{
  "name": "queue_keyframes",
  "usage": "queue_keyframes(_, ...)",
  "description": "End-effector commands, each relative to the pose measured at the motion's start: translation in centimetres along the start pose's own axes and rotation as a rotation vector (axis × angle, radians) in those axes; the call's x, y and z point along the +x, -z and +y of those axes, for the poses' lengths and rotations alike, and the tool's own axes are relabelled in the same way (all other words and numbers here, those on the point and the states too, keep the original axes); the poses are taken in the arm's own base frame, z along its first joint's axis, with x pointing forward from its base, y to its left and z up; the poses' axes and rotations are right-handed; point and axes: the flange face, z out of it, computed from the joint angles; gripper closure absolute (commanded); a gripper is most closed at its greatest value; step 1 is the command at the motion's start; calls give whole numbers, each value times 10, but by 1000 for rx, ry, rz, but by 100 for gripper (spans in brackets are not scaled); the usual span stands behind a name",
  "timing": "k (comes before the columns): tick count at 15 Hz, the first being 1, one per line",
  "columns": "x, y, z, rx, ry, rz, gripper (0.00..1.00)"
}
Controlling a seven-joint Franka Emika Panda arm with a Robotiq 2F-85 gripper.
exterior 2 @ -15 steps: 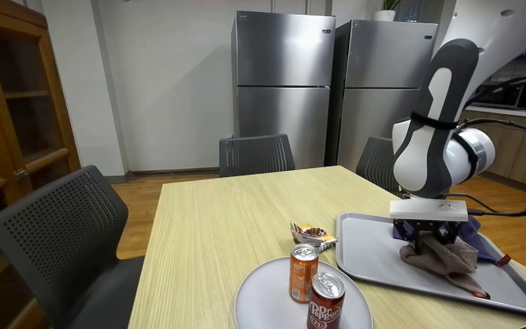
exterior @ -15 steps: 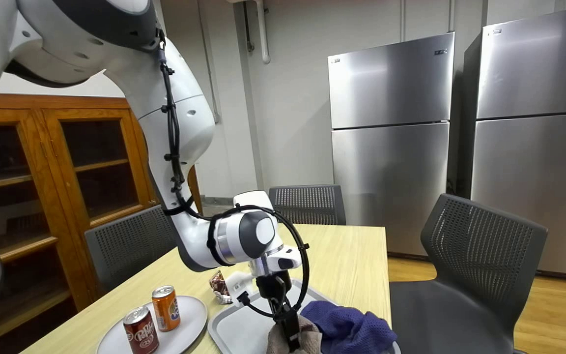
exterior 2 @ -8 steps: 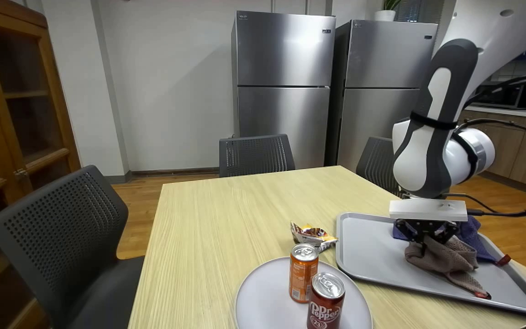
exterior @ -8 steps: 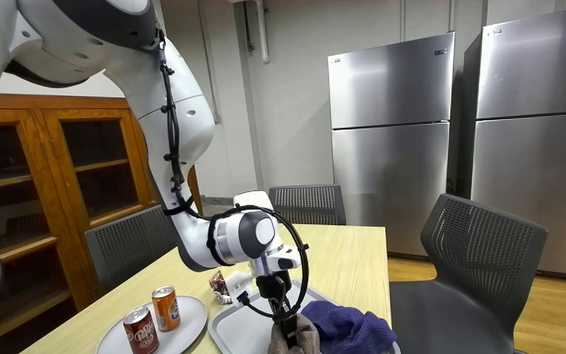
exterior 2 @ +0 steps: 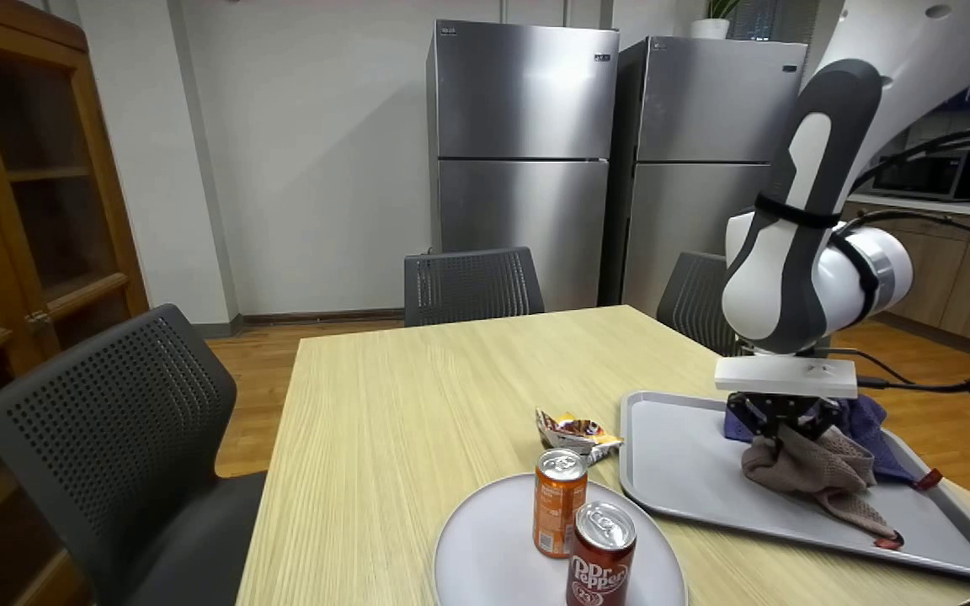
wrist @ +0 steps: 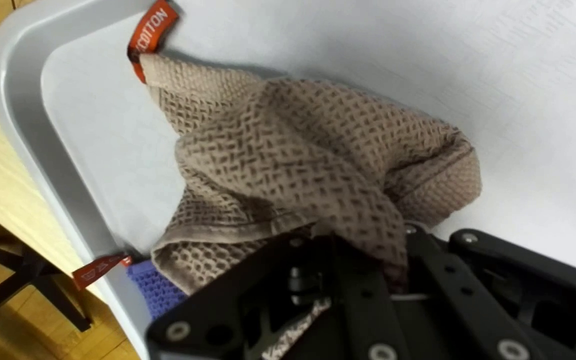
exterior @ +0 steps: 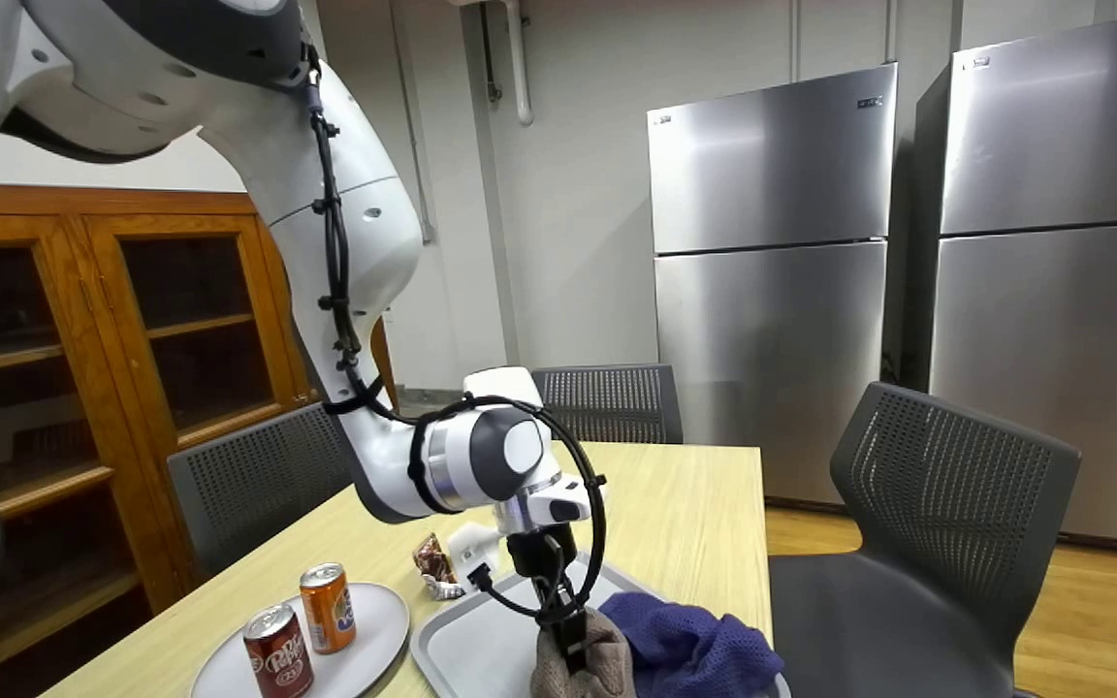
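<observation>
The claw (exterior 2: 784, 434) rose, brown cloth (wrist: 288, 160) between its jaws

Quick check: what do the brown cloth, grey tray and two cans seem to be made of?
Brown cloth: matte woven fabric, likely cotton; the weave is coarse and its red tag shows "COTTON".
Grey tray: probably moulded plastic, low sheen; smooth with rounded corners, though coated metal is possible.
Orange can and dark red can: metal, likely aluminium; both are bare, silvery and shiny on top.

Rough woven cloth (wrist: 288, 150), smooth tray (exterior 2: 695, 454)
</observation>
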Motion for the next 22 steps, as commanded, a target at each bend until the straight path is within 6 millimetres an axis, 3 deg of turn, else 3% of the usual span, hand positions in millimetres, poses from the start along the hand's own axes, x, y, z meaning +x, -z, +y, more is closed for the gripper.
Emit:
queue_keyframes(1, -1, 35, 9, 27, 17, -17, 98)
queue_keyframes(12, -18, 109, 21, 33, 39, -78, 98)
queue_keyframes(22, -77, 170, 15, 79, 136, -118, 98)
